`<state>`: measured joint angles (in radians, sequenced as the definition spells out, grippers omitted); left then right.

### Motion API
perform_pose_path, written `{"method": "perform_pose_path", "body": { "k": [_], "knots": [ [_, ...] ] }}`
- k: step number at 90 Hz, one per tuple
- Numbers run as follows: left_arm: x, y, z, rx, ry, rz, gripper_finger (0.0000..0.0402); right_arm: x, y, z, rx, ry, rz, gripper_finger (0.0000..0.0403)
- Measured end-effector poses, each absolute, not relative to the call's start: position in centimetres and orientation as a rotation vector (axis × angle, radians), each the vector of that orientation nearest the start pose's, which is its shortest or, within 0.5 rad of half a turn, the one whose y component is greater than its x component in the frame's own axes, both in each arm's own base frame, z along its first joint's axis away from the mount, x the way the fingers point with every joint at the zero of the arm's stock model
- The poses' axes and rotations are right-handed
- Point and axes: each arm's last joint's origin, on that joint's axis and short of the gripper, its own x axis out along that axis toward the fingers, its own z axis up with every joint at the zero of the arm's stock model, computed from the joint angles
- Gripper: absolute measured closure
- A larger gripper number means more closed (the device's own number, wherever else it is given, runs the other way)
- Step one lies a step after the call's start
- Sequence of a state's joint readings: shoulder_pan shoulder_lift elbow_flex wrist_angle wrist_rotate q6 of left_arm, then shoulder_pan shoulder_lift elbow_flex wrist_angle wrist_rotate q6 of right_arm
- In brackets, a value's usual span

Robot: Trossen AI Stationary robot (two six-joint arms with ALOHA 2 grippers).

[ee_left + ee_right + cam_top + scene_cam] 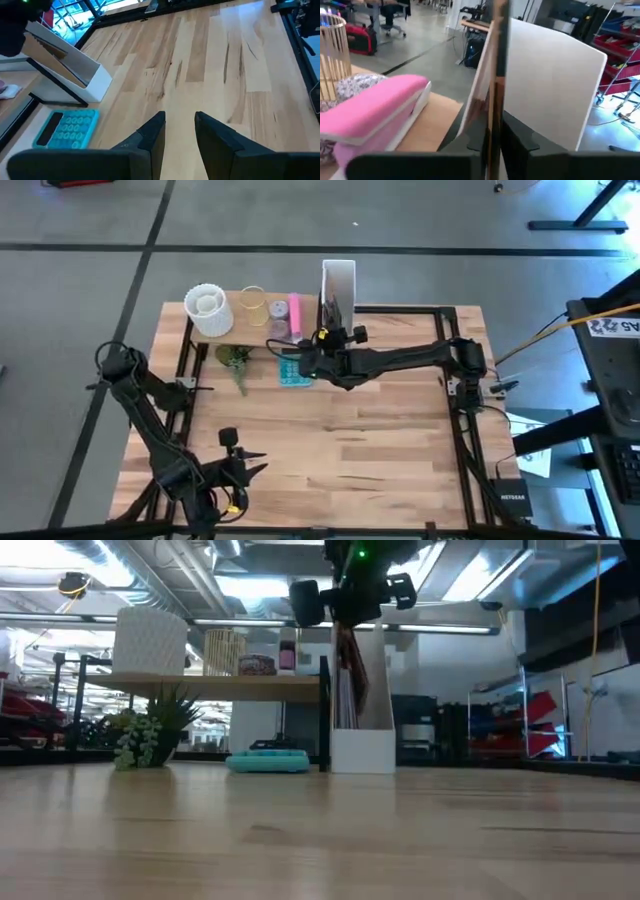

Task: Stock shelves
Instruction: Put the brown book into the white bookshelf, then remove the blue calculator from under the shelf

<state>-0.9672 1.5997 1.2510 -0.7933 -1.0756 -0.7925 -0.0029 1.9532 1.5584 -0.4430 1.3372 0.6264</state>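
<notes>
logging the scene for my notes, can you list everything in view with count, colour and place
shelf: 1, light wood, black frame, table's far left
file box: 1, white, right of shelf
thin flat item: 1, brownish, in right claw, over file box
white pot: 1, on shelf
wire basket: 1, pale wood, on shelf
pink item: 1, on shelf
plant: 1, green, under shelf
calculator: 1, teal, beside file box
table: 1, light wood
left claw: open, table's near left
right claw: shut, at file box
</notes>
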Motion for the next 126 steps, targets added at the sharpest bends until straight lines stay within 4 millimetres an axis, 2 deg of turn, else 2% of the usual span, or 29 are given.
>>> {"method": "perform_pose_path", "body": {
  "k": [22, 35, 49, 67, 89, 107, 116, 126],
  "knots": [
    [19.8, -24.3, 26.6, 0.196, 0.494, 0.309, 0.0311, 41.5, -3.1, 25.2, -0.044, 0.257, -1.422, 0.0275],
    [19.8, -24.2, 26.6, 0.194, 0.494, 0.309, 0.0311, 41.5, -3.1, 25.2, -0.048, 0.261, -1.422, 0.0241],
    [19.8, -24.2, 26.6, 0.193, 0.494, 0.310, 0.0311, 41.0, -1.1, 26.0, -0.098, 0.266, -1.392, 0.0227],
    [19.8, -24.2, 26.6, 0.195, 0.495, 0.310, 0.0311, 39.4, 4.5, 29.0, -0.180, 0.274, -1.251, 0.0226],
    [19.8, -24.2, 26.6, 0.172, 0.491, 0.316, 0.0311, 36.3, 15.0, 29.7, -0.305, 0.344, -0.878, 0.0226],
    [19.9, -24.2, 26.6, 0.161, 0.485, 0.325, 0.0311, 33.4, 22.4, 28.4, -0.244, 0.370, -0.565, 0.0226],
    [20.2, -24.0, 26.5, 0.130, 0.480, 0.345, 0.0311, 32.3, 25.0, 26.9, -0.220, 0.377, -0.495, 0.0226],
    [20.9, -23.6, 26.2, 0.085, 0.481, 0.381, 0.0311, 32.1, 26.9, 24.5, -0.183, 0.372, -0.491, 0.0226]
  ]
}}
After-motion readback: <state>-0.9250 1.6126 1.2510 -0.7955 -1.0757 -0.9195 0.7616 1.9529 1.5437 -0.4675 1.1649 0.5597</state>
